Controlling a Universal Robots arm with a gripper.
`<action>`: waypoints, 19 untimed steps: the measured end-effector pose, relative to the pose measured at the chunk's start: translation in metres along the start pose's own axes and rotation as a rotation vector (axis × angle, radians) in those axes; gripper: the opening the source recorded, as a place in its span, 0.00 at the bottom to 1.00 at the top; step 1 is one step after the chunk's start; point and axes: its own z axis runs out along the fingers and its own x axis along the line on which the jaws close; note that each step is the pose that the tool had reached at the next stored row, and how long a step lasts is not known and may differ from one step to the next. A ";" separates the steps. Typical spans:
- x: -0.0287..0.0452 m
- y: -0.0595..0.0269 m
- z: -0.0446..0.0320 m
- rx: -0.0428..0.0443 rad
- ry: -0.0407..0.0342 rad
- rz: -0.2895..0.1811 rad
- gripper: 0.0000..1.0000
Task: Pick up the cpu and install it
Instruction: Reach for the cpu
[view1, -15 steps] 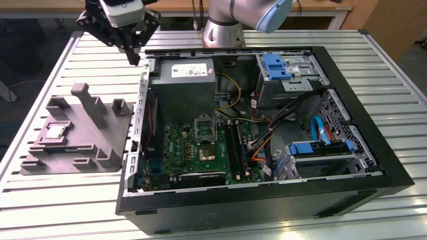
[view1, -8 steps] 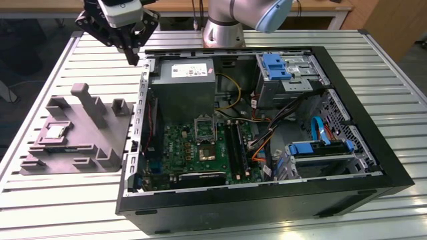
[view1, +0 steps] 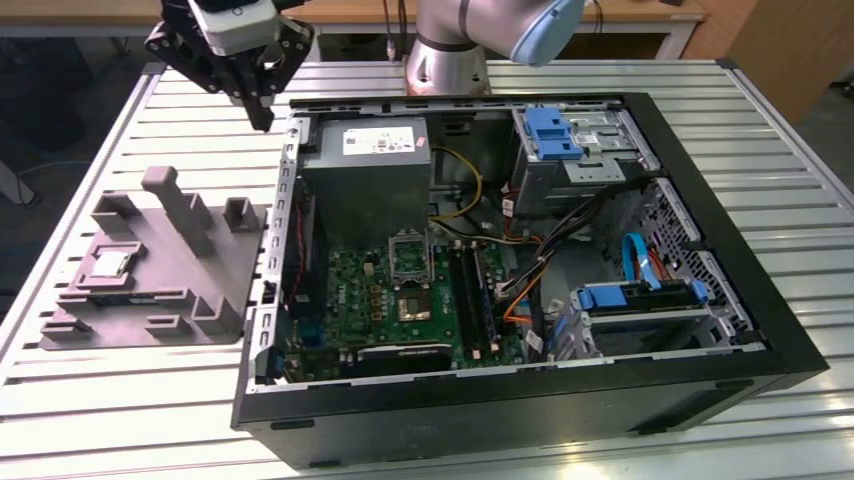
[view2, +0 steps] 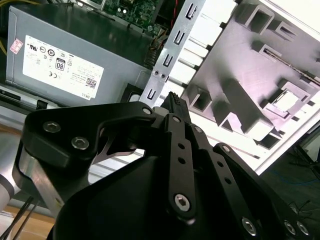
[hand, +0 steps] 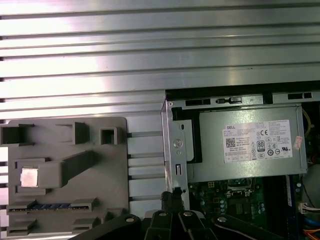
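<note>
The cpu (view1: 110, 263) is a small silvery square lying flat in a recess of the grey plastic tray (view1: 200, 290), at the exterior view's left. Both wrist views show the cpu (view2: 287, 101) (hand: 30, 177) in the tray (view2: 235, 55) (hand: 65, 130). My gripper (view1: 263, 118) hangs above the table, beside the far left corner of the open computer case, well away from the cpu. Its black fingers (view2: 173, 102) (hand: 170, 200) are pressed together with nothing between them. The motherboard's socket (view1: 416, 298) lies inside the case.
The open black computer case (view1: 747, 300) fills the table's middle, with a grey power supply (view1: 367, 170), cables and blue drive brackets (view1: 550, 132) inside. The tray carries upright posts (view1: 180, 205). Slatted metal table (view1: 134, 400) surrounds everything.
</note>
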 end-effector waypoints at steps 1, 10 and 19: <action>0.0008 -0.0001 0.0000 0.0000 0.0000 0.000 0.11; 0.0099 -0.0007 -0.0002 0.0000 0.0000 0.000 0.11; 0.0174 -0.0013 -0.0003 0.0000 0.0000 0.000 0.11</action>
